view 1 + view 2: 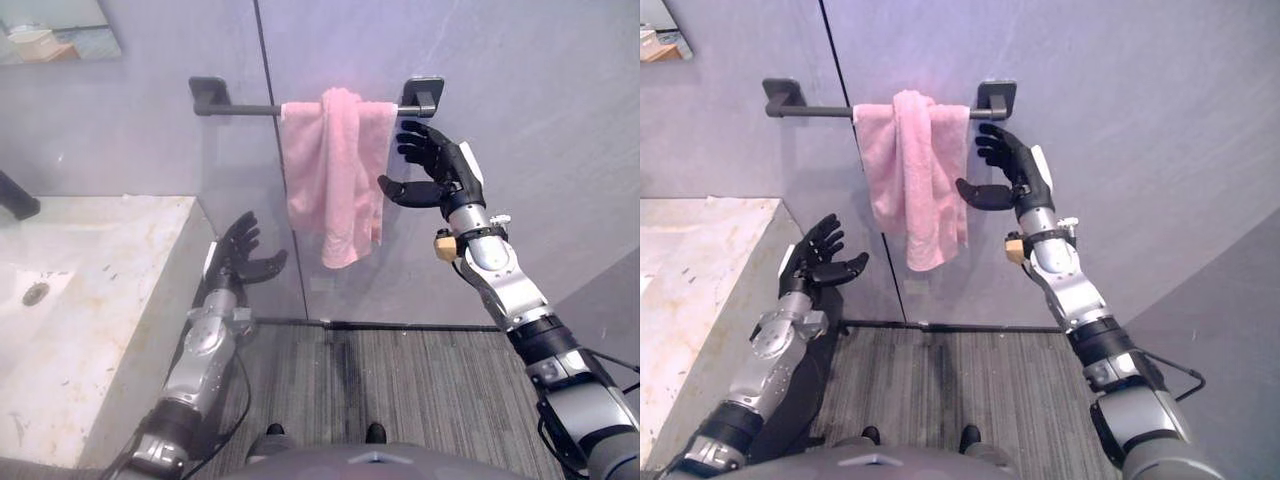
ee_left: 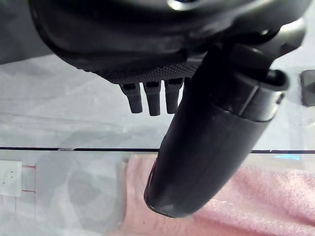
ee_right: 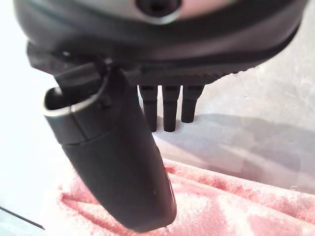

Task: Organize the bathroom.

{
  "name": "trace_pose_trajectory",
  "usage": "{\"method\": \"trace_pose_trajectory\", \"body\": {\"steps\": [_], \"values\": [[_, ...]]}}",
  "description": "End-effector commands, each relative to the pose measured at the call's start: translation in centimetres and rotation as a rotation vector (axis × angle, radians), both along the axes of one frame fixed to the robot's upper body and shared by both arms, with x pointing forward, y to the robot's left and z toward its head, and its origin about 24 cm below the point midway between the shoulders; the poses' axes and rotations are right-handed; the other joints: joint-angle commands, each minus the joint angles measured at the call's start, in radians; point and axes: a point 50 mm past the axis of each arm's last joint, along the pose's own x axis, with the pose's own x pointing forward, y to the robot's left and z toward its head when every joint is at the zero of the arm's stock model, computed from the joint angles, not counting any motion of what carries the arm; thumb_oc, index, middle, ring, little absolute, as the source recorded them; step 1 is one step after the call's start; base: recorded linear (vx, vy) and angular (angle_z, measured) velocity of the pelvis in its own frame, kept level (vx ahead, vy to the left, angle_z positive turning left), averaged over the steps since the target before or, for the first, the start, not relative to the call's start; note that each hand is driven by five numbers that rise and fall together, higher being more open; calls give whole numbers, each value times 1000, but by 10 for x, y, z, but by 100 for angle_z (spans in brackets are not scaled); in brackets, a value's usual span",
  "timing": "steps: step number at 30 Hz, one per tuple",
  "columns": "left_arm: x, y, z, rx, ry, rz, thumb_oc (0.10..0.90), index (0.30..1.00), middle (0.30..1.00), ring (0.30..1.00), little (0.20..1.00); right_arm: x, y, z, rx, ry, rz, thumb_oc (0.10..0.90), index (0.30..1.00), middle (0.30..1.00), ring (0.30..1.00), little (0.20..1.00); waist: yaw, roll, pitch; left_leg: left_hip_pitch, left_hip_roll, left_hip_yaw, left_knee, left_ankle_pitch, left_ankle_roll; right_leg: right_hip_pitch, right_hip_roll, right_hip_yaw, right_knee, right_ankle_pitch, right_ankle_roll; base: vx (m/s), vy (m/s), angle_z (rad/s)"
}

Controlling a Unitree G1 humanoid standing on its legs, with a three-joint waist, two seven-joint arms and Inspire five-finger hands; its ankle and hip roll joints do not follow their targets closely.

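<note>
Towel (image 1: 335,170) draped over bar (image 1: 250,109); right hand (image 1: 432,165) spread, empty, just beside; left hand (image 1: 240,255) spread, lower.

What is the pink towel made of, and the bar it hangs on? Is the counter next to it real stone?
The pink towel looks like soft terry cloth: fuzzy, looped surface, limp folds. The bar looks like dark matte metal, though coated plastic is possible: thin, straight, no shine. The counter looks like pale marble or a stone-look surface, with faint brownish veins; real or imitation cannot be told.
</note>
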Motion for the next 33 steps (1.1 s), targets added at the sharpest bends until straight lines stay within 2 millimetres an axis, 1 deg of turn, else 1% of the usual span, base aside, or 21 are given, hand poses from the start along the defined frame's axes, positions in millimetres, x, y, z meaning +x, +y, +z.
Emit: {"method": "trace_pose_trajectory", "body": {"steps": [1,4,7,16,17,18,19,21,22,23,24,29,33], "values": [[18,13,43,81,-204,-29,800,900,900,900,900,20,13,58,33,-171,82,800,900,900,900,900,27,-91,-96,-29,-3,-1,44,87,-48,60,-27,2,0,-90,-17,0,0,0],[18,13,43,83,-203,-36,800,900,900,900,900,22,17,58,-2,-137,146,800,900,900,900,900,32,-94,-96,-32,-4,-5,47,90,-49,61,-28,-4,1,-91,-17,21,-4,1],[17,14,44,86,-202,-42,800,900,900,900,900,21,23,61,-86,-112,237,800,900,900,900,900,33,-100,-95,-38,-3,-7,52,94,-51,57,-30,-9,8,-94,-17,19,0,5],[17,13,41,88,-195,-48,800,900,900,900,900,25,17,66,-78,-109,220,800,900,900,900,900,35,-104,-95,-33,-2,-9,57,93,-50,60,-31,-10,17,-100,-18,8,1,3],[17,14,42,87,-194,-47,800,900,900,900,900,25,14,69,-78,-125,203,800,900,900,900,900,37,-103,-94,-33,-4,-12,59,90,-49,60,-31,-10,18,-100,-18,0,0,0],[17,14,42,86,-193,-47,800,900,900,900,900,25,13,71,-77,-130,196,720,780,780,780,780,37,-103,-95,-32,-5,-12,58,88,-49,60,-31,-10,19,-100,-18,36,16,0],[17,13,42,86,-192,-47,800,900,900,900,900,26,13,72,-79,-136,191,585,578,578,578,578,37,-103,-94,-30,-5,-12,56,87,-49,60,-32,-10,20,-100,-17,0,0,0],[17,13,42,86,-191,-48,800,900,900,900,900,26,12,72,-80,-137,189,552,528,528,528,528,37,-103,-94,-30,-5,-13,55,88,-49,60,-32,-11,20,-100,-17,0,0,0],[17,13,41,87,-191,-49,800,900,900,900,900,26,11,73,-77,-144,181,519,479,479,479,479,38,-102,-93,-29,-5,-13,54,88,-49,61,-33,-12,18,-99,-17,0,0,0],[17,12,41,87,-189,-50,800,900,900,900,900,26,10,74,-72,-148,178,413,319,319,319,319,38,-102,-93,-28,-4,-13,55,87,-49,61,-33,-12,18,-99,-16,0,0,0],[17,13,41,88,-187,-49,800,900,900,900,900,26,9,75,-74,-153,172,400,300,300,300,300,39,-103,-92,-30,-4,-12,57,88,-50,62,-33,-12,19,-99,-16,0,0,0],[14,15,39,88,-181,-46,800,900,900,900,900,25,7,73,-74,-157,158,400,300,300,300,300,38,-102,-91,-31,-5,-11,57,86,-49,60,-34,-9,18,-98,-16,0,0,0],[13,15,36,98,-170,-43,800,900,900,900,900,22,12,61,-125,-126,178,400,300,300,300,300,32,-100,-89,-30,-5,-5,56,84,-48,55,-35,-3,19,-95,-14,7,-3,3]]}}
